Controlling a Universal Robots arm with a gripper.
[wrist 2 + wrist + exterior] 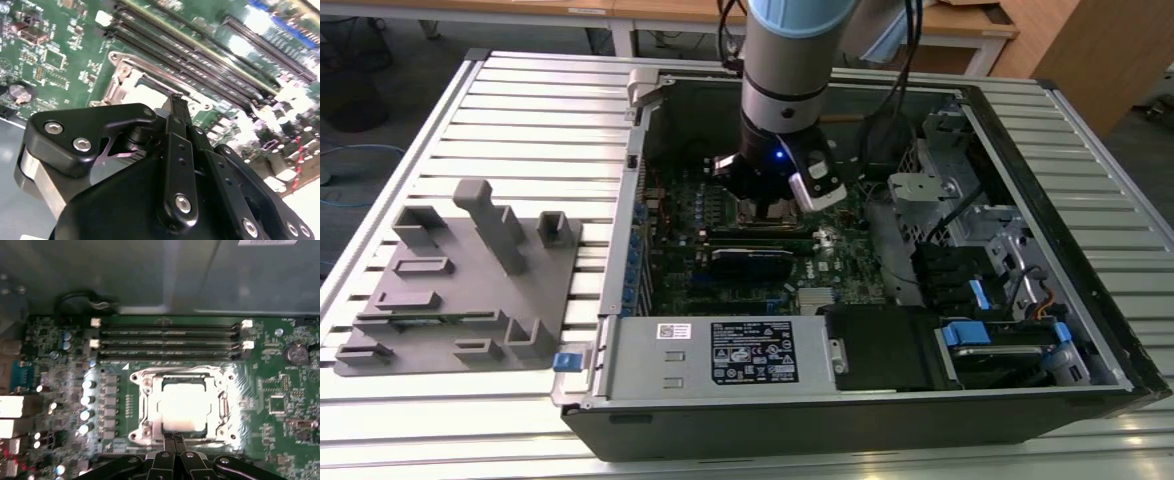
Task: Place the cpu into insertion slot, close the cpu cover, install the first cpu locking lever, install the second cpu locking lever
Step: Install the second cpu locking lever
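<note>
Silvery-grey square cpu [182,407] is sitting under the closed metal cpu cover [145,390]; the clenched, empty black end effector [173,436] at its 6 o'clock edge is risking scraping it.

Grey moulded fixture [460,285] on the slatted table [520,90]; coin cell [296,354] beside long memory slots [167,342].

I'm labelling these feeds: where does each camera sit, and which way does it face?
Exterior view: off the arm, raised, looking down into the open case; the arm and hand show.
First wrist view: on the arm, facing the cpu under its cover; shut fingers show.
Second wrist view: on the arm, slanting past the hand at the motherboard.
Both wrist views share cpu, cover, fingers.
</note>
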